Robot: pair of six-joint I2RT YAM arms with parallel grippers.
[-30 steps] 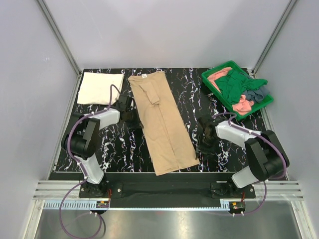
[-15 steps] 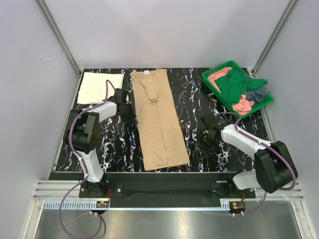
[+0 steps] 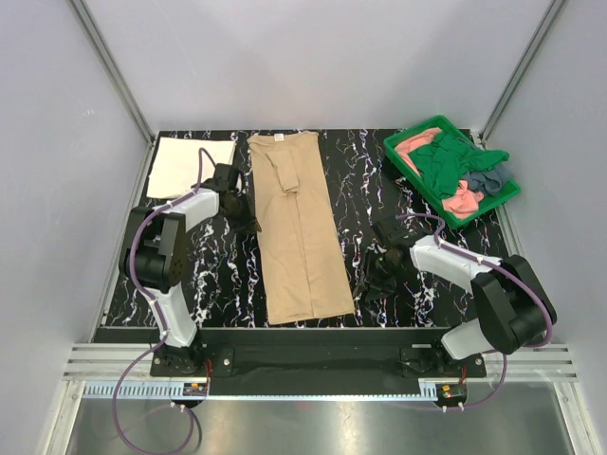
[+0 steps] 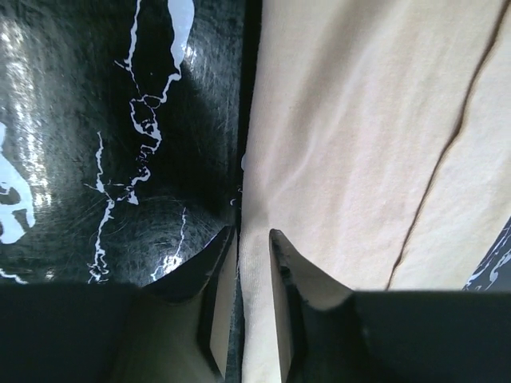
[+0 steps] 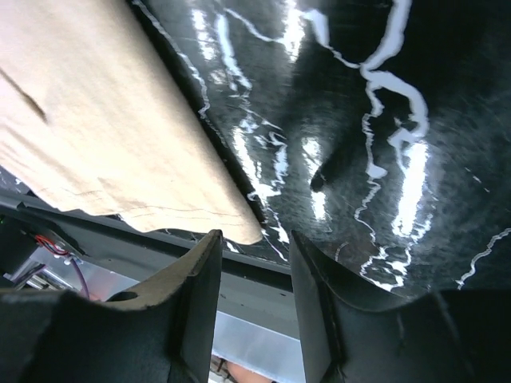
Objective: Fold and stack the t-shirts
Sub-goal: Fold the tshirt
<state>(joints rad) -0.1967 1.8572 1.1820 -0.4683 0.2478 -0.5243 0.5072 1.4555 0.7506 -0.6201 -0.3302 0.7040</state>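
A: Where is the tan shirt (image 3: 296,227)?
B: Mid table (image 3: 370,180), lying from 12 to 6. The left gripper (image 4: 247,237), narrow, pinches its 9 o'clock edge. The right gripper (image 5: 254,239) is parted and empty, by its 5 o'clock corner.

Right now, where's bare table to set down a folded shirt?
Bare marble lies between the tan shirt and the green tray, and front-left between that shirt and the left arm. The tray is heaped; the cream shirt fills back-left.

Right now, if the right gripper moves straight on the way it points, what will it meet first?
Probably the bare marble table top, just beside the near corner of the tan t-shirt; the right gripper points mostly down; its height above the table is unclear.
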